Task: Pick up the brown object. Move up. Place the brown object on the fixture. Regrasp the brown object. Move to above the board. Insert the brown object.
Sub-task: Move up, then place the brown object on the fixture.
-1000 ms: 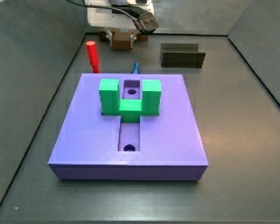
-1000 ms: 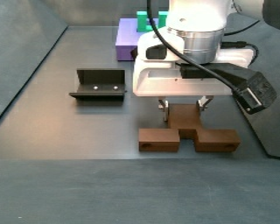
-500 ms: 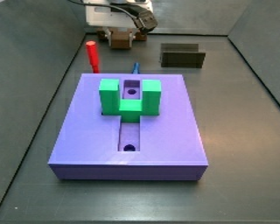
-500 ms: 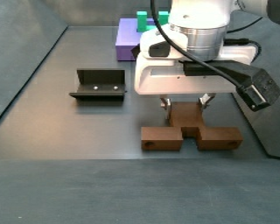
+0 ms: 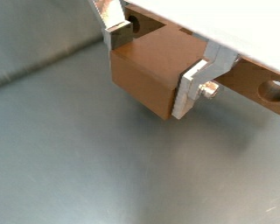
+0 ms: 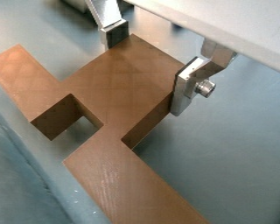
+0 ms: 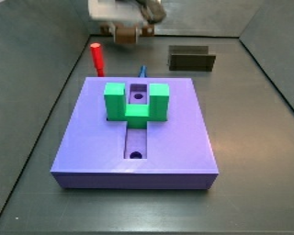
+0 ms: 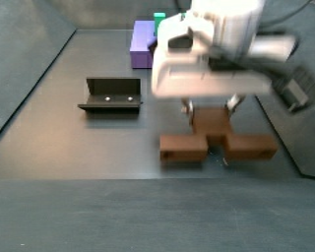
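Observation:
My gripper (image 8: 212, 114) is shut on the brown object (image 8: 187, 146), a forked brown piece with two legs. In both wrist views the silver fingers (image 6: 191, 84) press on either side of its stem (image 5: 152, 72). A round hole (image 5: 271, 88) shows in the piece beyond one finger. The piece hangs just above the grey floor, in front of the dark fixture (image 8: 111, 95), which stands apart to one side. In a side view the gripper (image 7: 125, 30) is at the back, behind the lavender board (image 7: 137, 138), with the fixture (image 7: 193, 59) beside it.
A green U-shaped block (image 7: 136, 101) sits on the board over its groove. A red upright peg (image 7: 98, 58) stands off the board's far corner, near the gripper. Dark walls enclose the grey floor (image 8: 68, 197).
The gripper has risen a little with the brown object held in it, so the piece sits higher off the floor than before. The gripper looks blurred by motion now.

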Available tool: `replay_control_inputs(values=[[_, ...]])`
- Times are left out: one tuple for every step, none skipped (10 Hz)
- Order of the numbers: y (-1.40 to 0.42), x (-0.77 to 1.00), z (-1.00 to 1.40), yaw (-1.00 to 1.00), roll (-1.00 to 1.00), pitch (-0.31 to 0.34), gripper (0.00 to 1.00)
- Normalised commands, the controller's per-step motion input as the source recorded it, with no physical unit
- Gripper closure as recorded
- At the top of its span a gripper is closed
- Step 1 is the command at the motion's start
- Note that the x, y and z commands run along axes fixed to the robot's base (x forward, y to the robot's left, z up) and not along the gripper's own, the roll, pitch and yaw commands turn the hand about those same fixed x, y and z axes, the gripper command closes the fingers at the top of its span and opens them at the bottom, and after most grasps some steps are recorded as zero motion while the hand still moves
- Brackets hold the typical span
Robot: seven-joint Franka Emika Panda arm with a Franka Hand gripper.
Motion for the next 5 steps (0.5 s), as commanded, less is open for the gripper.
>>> replay_control_inputs(values=[[-0.01,-0.02,0.28,0.02,0.08,0.003,1.0],[0.0,-0.02,-0.13,0.0,0.0,-0.08,1.0],[0.0,-0.03,-0.12,0.0,0.0,-0.089,1.0],[0.0,0.0,-0.03,0.0,-0.03,-0.011,1.0],[0.0,0.0,-0.03,0.0,0.0,0.0,1.0]])
